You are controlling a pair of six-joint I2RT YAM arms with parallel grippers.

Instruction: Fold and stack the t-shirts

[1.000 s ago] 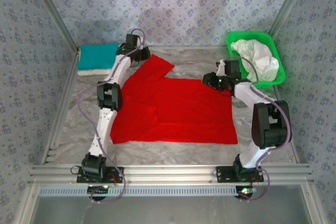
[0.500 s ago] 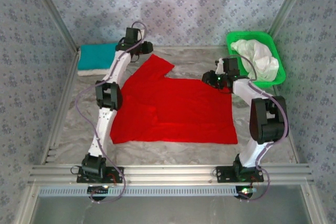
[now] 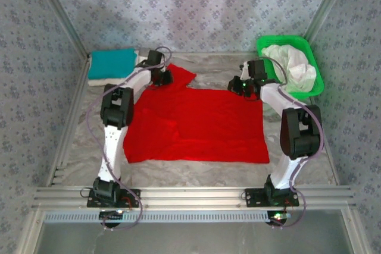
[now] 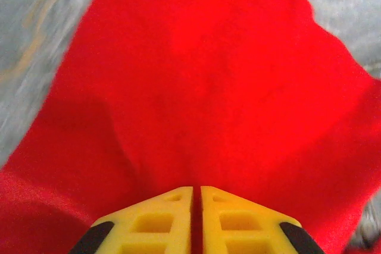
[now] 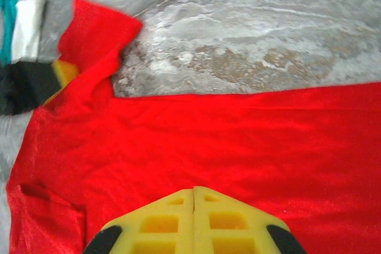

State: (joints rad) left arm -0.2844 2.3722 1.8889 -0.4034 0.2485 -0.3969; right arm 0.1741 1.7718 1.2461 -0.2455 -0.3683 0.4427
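A bright red t-shirt (image 3: 196,123) lies spread flat across the middle of the table. My left gripper (image 3: 165,77) is at its back left sleeve. In the left wrist view, the left gripper (image 4: 196,189) is slightly open over the red t-shirt (image 4: 202,75), with no fold held between its yellow fingers. My right gripper (image 3: 239,85) is over the shirt's back right edge. The right gripper (image 5: 194,190) is shut, fingers pressed together over the red t-shirt (image 5: 226,141); no cloth shows between them. A folded teal t-shirt (image 3: 111,61) lies on a white one at the back left.
A green mesh basket (image 3: 316,69) at the back right holds crumpled white t-shirts (image 3: 293,65). Patterned walls close in the left, back and right. Bare marbled table (image 3: 196,168) runs along the near side of the red shirt. In the right wrist view, the teal and white stack (image 5: 18,16) shows.
The left gripper came down from the back wall onto the red sleeve. The right gripper shifted slightly back and left and shut.
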